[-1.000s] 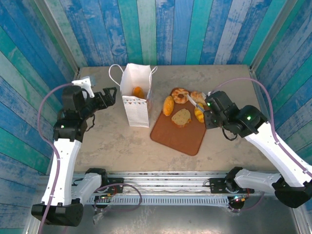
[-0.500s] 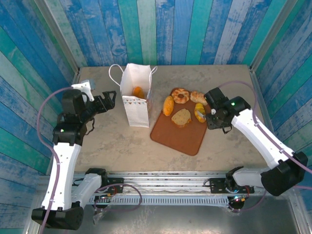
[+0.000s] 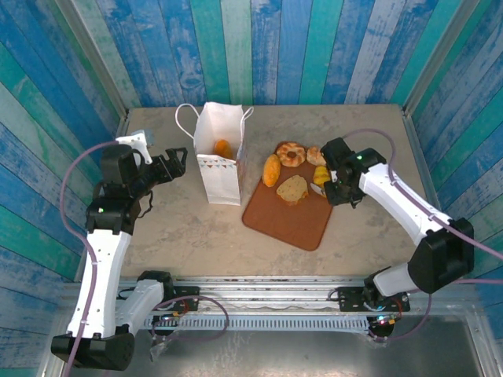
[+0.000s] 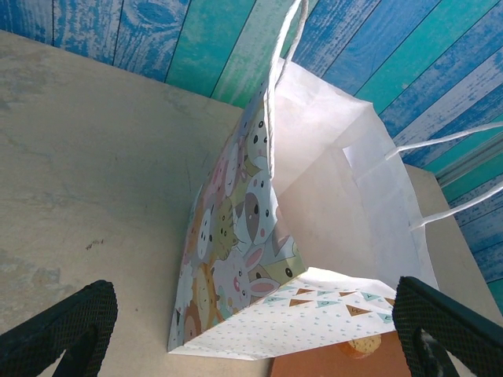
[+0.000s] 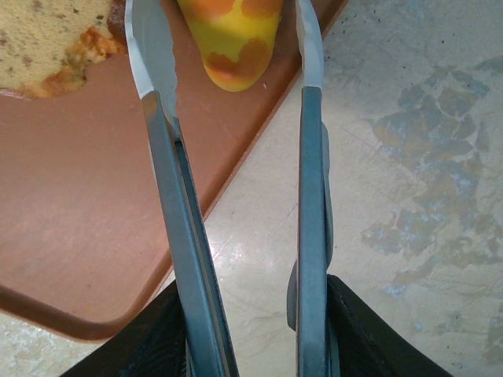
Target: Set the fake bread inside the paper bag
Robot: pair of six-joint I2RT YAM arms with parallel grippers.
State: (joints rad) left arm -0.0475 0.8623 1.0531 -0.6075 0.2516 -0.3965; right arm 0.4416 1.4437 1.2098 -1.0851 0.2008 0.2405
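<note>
Bread at jaws: a yellow-orange roll point(image 5: 229, 35) lies on the right edge of the brown tray point(image 5: 78, 196), its rounded end between the right gripper's point(image 3: 321, 183) metal fingers point(image 5: 161, 157).
Right jaws: spread, one to either side of the roll, not pinching it.
Right wrist view adds: bare table point(image 5: 409, 196) between the fingers nearer the wrist, and a toast slice point(image 5: 47, 35) just beside the roll; from above the arm covers part of the roll.
Other bread, top view: an oval roll point(image 3: 271, 169), a ring pastry point(image 3: 291, 153) and a small bun point(image 3: 316, 155) on the tray's far end; one piece point(image 3: 224, 148) inside the paper bag point(image 3: 218, 169).
Bag: upright, mouth open, just left of the tray.
Left wrist view adds: cartoon animals printed on the bag's side panel, triangles along the front.
Left gripper point(image 3: 178, 161): left of the bag, apart from it, jaws spread wide.
</note>
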